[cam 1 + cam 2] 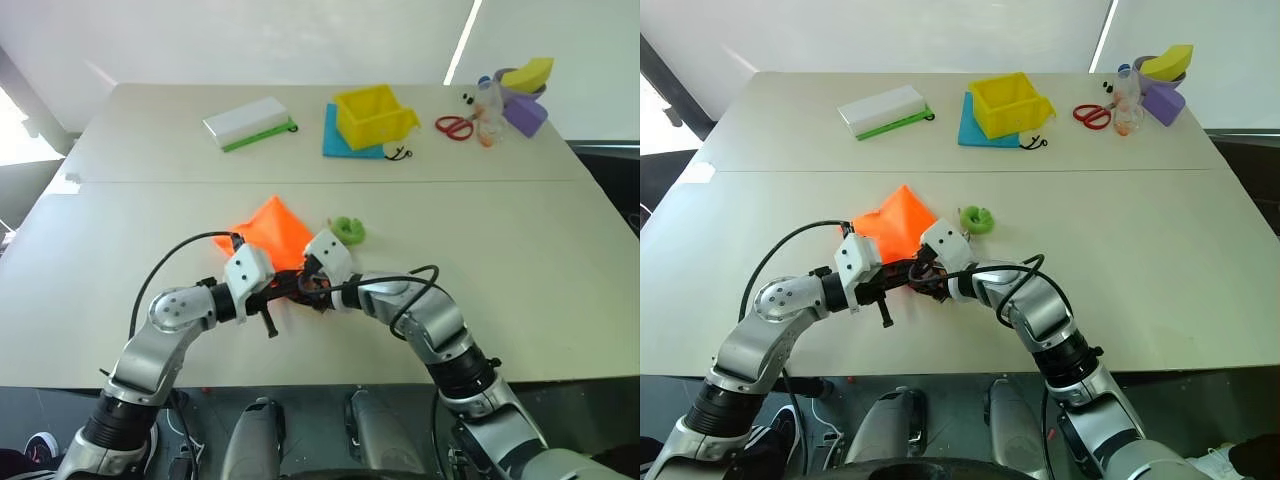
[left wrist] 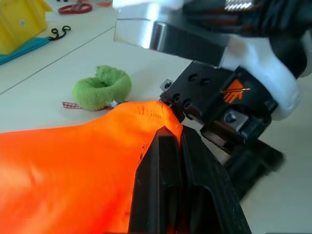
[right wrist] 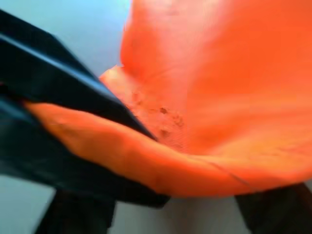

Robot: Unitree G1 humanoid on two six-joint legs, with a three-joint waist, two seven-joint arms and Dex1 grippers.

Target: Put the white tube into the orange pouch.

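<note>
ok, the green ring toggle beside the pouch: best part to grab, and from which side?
Probably from above, on the green ring toggle, pinching across one side of the loop. It lies flat on the table just right of the orange pouch, so a side approach has little to catch. Come from the open far-right side; the left hand, shut on the pouch edge, and the right hand crowd the near side.
</note>
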